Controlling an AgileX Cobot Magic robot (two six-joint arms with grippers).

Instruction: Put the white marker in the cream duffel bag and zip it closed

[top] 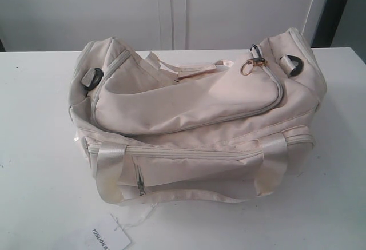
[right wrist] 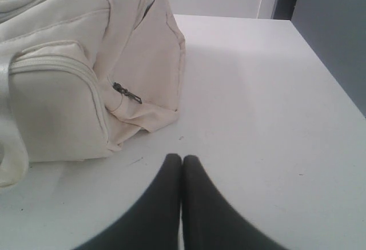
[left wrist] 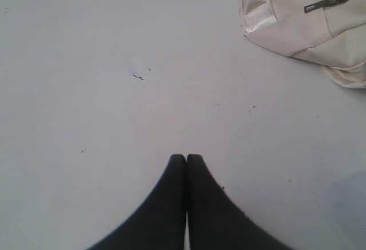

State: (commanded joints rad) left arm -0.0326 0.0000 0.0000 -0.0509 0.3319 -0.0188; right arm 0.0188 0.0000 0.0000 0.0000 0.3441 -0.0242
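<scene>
Where the white tabletop [top: 34, 147] ran nearest the exterior camera, a flat white paper tag printed "TONLION" [top: 108, 235] lay at the frame's lower edge, just in front of the large soft cream fabric duffel bag [top: 200, 107]. The bag sat in the middle of the table with its long side toward that camera. On that near side were a short dark-toothed front pocket zip [top: 139, 181] and two shiny cream webbing handle straps [top: 108, 167]. Higher up, the slumped top flap was edged by a long zip, and a gold ring on the zipper pull [top: 247, 68] hung at the right end. Black buckles [top: 96, 75] showed at both ends of the bag.

Neither arm appeared in the exterior view. In the left wrist view the left gripper [left wrist: 186, 157] hung over bare table with its dark jaws pressed together, holding nothing, a corner of the bag [left wrist: 309, 27] well apart from it. In the right wrist view the right gripper [right wrist: 182, 157] likewise had its jaws together and empty, near one end of the bag [right wrist: 57, 101].

Where the white marker was could not be told. Behind the table stood pale cabinet doors [top: 171, 10].
</scene>
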